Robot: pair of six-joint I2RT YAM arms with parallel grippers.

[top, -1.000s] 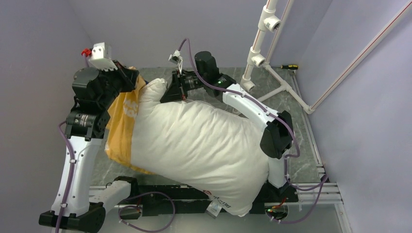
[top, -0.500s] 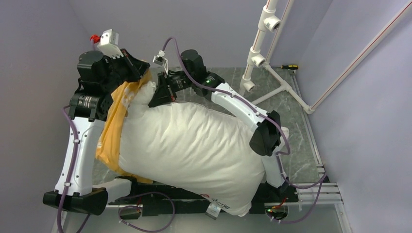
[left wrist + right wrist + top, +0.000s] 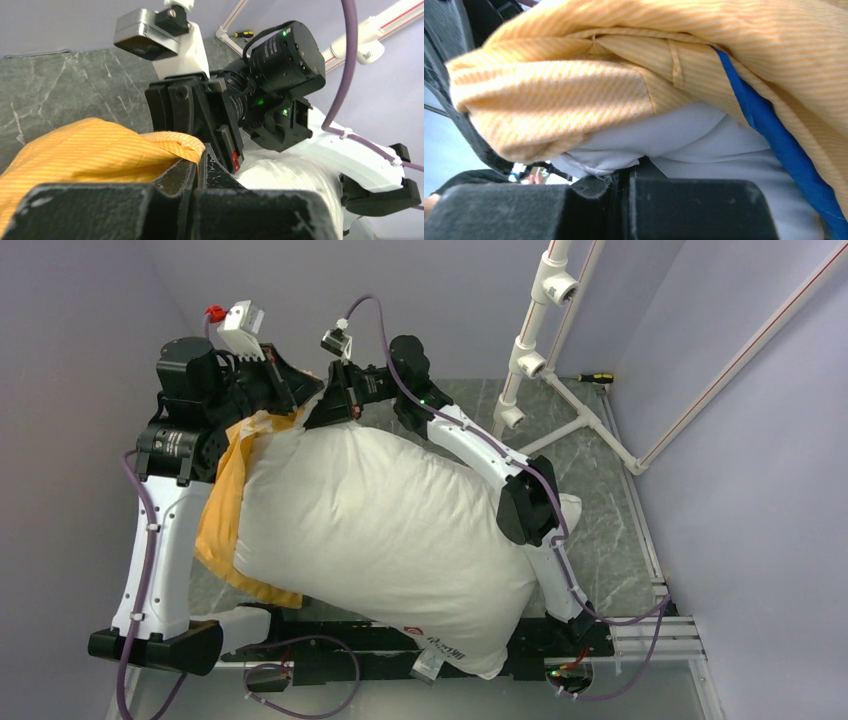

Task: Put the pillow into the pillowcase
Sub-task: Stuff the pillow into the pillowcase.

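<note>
The pillow (image 3: 390,530) sprawled across the desk (image 3: 600,460) from the far left corner to the near edge. The right gripper (image 3: 326,416) pinched its far corner. Just beside it, the left gripper (image 3: 297,403) was clamped on the pillowcase (image 3: 222,510), bunched along the pillow's left side.

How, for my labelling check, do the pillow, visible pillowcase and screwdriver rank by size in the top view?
1. pillow, by far.
2. pillowcase, only its orange part showing.
3. screwdriver, tiny, though farthest from the camera.
</note>
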